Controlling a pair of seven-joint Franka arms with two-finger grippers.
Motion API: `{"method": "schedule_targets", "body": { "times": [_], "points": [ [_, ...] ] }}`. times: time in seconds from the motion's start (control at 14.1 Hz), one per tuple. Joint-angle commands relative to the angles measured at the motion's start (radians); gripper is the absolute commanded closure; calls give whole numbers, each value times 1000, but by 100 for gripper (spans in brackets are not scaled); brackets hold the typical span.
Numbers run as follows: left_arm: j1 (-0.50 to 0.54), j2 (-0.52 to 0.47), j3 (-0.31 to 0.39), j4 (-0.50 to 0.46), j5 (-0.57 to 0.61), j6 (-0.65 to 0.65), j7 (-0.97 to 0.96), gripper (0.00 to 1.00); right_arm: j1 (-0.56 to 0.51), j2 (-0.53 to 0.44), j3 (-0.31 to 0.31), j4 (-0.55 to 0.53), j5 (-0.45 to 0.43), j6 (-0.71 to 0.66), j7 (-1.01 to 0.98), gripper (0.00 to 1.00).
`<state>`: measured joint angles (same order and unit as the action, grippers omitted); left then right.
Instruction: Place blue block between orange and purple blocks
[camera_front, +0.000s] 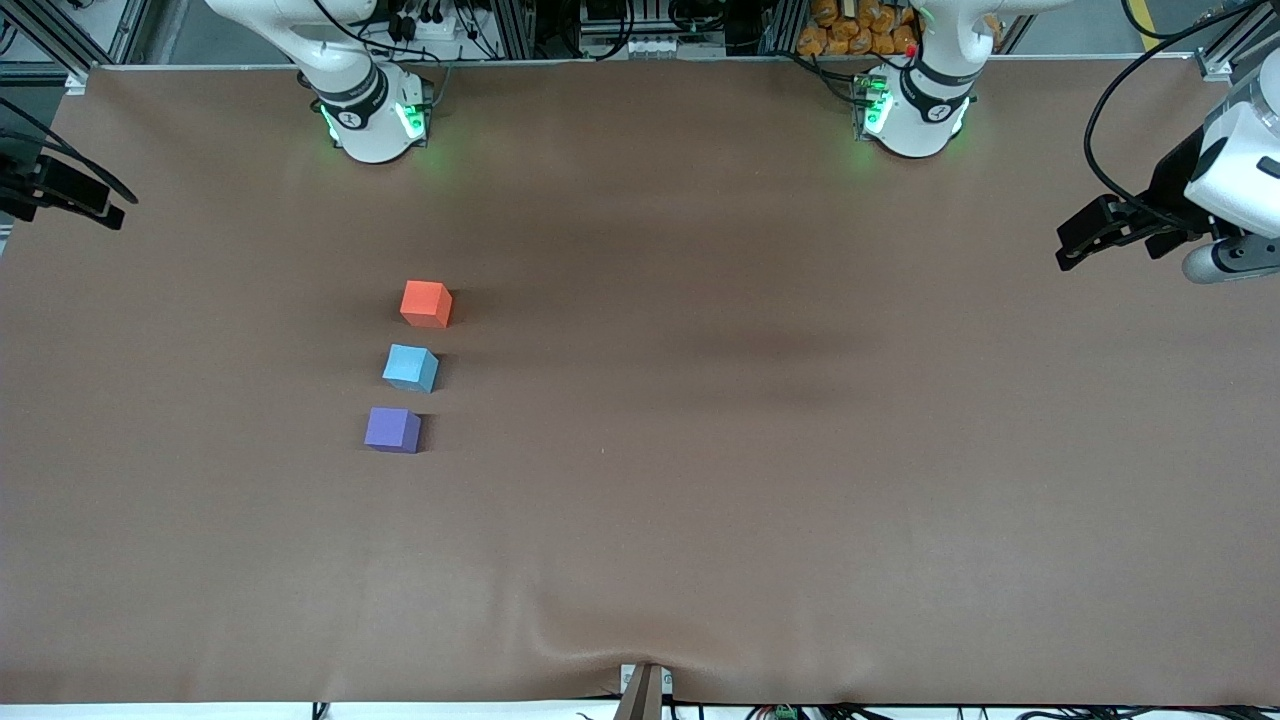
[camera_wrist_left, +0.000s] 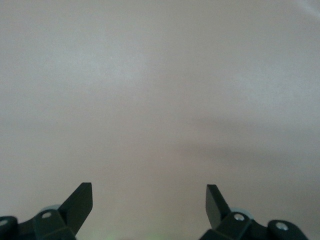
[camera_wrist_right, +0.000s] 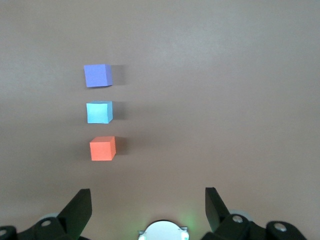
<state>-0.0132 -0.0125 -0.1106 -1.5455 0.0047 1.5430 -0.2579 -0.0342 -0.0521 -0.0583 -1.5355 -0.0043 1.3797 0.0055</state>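
Three small cubes stand in a short row on the brown table toward the right arm's end. The orange block (camera_front: 426, 303) (camera_wrist_right: 102, 148) is farthest from the front camera. The purple block (camera_front: 392, 429) (camera_wrist_right: 98, 75) is nearest to it. The blue block (camera_front: 410, 367) (camera_wrist_right: 99, 112) sits between them, apart from both by small gaps. My right gripper (camera_wrist_right: 148, 192) hangs open and empty, high above the table. My left gripper (camera_front: 1085, 240) (camera_wrist_left: 149, 187) is open and empty over bare table at the left arm's end, well away from the cubes.
The two arm bases (camera_front: 375, 120) (camera_front: 915, 115) stand along the table edge farthest from the front camera. The brown table cover (camera_front: 760, 450) has a slight wrinkle near the front camera's edge. A small bracket (camera_front: 643, 690) sits at that edge.
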Motion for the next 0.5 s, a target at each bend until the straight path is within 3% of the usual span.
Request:
{"method": "schedule_targets", "body": {
  "times": [0.0,0.42],
  "points": [
    [-1,3,-3,28,-9,-21,13,0,-23,-8,23,9,-25,-13,-25,0],
    [9,5,-3,28,-9,-21,22,0,-23,-6,21,8,-13,-13,-30,0]
  ]
}}
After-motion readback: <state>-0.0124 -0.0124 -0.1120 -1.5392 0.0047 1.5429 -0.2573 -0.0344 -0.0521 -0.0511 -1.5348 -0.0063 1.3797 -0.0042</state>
